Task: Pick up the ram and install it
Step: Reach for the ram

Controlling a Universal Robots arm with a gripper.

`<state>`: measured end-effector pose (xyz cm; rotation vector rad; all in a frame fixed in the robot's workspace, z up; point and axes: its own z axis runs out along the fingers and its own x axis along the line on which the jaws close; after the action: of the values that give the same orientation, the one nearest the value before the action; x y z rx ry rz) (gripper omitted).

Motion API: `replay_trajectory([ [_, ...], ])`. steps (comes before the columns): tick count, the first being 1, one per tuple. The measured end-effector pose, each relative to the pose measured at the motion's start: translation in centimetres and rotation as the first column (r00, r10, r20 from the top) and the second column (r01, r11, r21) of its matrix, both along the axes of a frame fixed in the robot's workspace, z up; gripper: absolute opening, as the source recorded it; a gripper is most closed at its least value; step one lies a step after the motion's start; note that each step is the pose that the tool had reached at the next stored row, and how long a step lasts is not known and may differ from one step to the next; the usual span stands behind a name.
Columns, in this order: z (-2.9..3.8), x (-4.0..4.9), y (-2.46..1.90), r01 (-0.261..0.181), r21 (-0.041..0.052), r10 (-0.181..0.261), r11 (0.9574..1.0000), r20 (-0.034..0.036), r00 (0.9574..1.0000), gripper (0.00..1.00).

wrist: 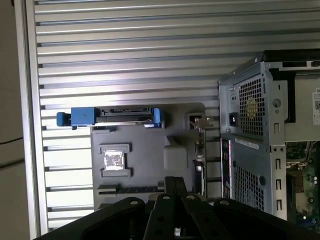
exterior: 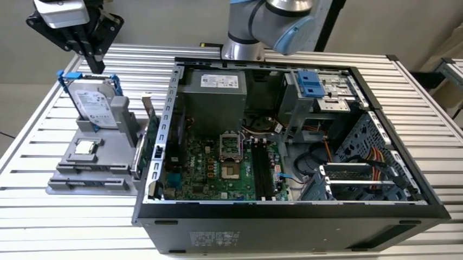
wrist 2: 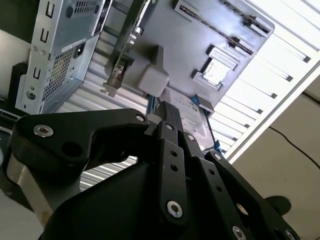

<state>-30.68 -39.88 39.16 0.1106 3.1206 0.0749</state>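
The ram (exterior: 97, 183) looks like a thin bluish stick standing on edge in the front slot of the grey parts holder (exterior: 72, 162); in the first wrist view it is a dark strip (wrist: 131, 188). My gripper (exterior: 95, 66) hangs high at the exterior view's upper left, above and behind the holder, apart from everything. Its black fingers point down and are shut on nothing, as seen in both wrist views (wrist 2: 167, 107) (wrist: 175, 180). Black memory slots (exterior: 262, 170) run along the motherboard inside the open computer case (exterior: 289, 211).
On the holder, a hard drive (exterior: 94, 105) with a blue frame stands upright, a square silver chip (exterior: 87, 146) lies flat, and a green expansion card (exterior: 152, 138) stands beside the case wall. The slatted metal table (exterior: 43, 216) surrounds everything.
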Motion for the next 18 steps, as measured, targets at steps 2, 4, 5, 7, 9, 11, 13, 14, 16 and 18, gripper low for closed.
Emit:
replay_trajectory([
  [2, 0.00, -0.28, 0.00, 0.000, 0.0000, 0.000, 1.0000, -0.0001, 1.0000, 0.00],
  [4, 0.00, -0.59, 0.00, 0.000, 0.0000, 0.000, 1.0000, -0.0001, 1.0000, 0.00],
  [5, 0.00, -0.73, 0.00, 0.000, -0.0001, 0.000, 1.0000, -0.0001, 1.0000, 0.00],
  [7, 0.00, -1.05, 0.00, 0.000, -0.0001, 0.000, 1.0000, -0.0002, 1.0000, 0.00],
  [9, -0.01, -1.37, 0.00, 0.000, 0.0000, 0.000, 1.0000, 0.0001, 1.0000, 0.00],
  [11, 0.00, -1.70, 0.00, 0.000, -0.0001, 0.000, 1.0000, -0.0001, 1.0000, 0.00],
  [13, 0.00, -2.03, 0.00, 0.000, -0.0001, 0.000, 1.0000, -0.0001, 1.0000, 0.00],
  [14, -0.01, -2.20, 0.00, 0.000, 0.0000, 0.000, 1.0000, 0.0000, 1.0000, 0.00],
  [16, -0.01, -2.50, 0.00, 0.000, 0.0000, 0.000, 1.0000, 0.0000, 1.0000, 0.00],
  [18, -0.02, -2.81, 0.00, 0.000, 0.0001, 0.000, 1.0000, 0.0002, 1.0000, 0.00],
])
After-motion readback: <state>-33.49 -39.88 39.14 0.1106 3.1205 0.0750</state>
